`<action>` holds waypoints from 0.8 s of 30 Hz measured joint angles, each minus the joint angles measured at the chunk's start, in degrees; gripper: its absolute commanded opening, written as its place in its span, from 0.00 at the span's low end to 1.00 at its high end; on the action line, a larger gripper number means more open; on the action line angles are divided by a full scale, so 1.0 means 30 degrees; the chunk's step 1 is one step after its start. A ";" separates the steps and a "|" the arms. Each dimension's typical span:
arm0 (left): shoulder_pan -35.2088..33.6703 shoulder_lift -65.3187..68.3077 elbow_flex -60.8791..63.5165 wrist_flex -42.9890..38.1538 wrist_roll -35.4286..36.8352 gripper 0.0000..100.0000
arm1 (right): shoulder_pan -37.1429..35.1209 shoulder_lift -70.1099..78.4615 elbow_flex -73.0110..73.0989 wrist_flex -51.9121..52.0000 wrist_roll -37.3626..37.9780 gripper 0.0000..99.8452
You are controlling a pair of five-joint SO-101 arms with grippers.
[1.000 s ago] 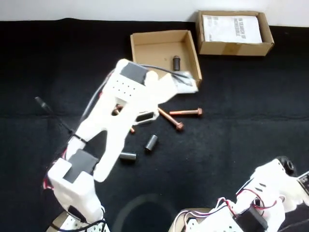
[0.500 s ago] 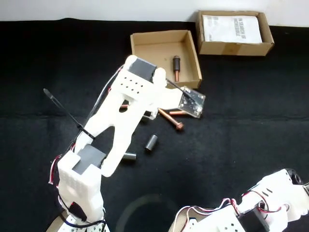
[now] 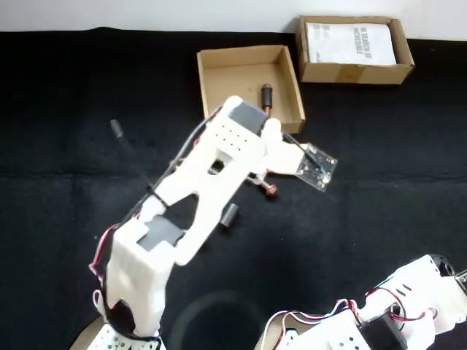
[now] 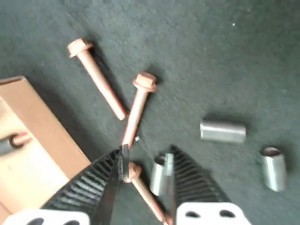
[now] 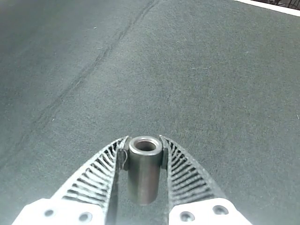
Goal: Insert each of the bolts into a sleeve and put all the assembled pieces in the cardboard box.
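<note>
Copper bolts [image 4: 96,77]: 3 loose, 6 o'clock of cardboard box [image 3: 233,82].
Left gripper [image 4: 147,151]: jaws apart.
Right gripper [image 5: 145,143]: clamps 1 sleeve [image 5: 144,180].

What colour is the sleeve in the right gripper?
Dark metallic grey. The sleeve shows best in the right wrist view, held by the right gripper.

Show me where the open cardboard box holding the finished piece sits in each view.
High view: the cardboard box lies at top centre, beyond the loose bolts.
Left wrist view: one corner of the cardboard box lies beside the bolts, next to the left gripper.
Right wrist view: the right gripper holds a sleeve over black cloth.
Shared landmark: the assembled piece inside the box.
</note>
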 measured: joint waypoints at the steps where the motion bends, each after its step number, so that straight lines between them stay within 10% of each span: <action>1: 0.0000 0.0674 -0.0469 0.0000 0.0000 0.18 | 0.0000 0.0000 0.0000 0.0000 0.0000 0.01; 24: -0.0029 0.9377 -0.8674 0.0527 0.0000 0.18 | -0.0821 0.0000 0.1846 -0.2520 0.0234 0.01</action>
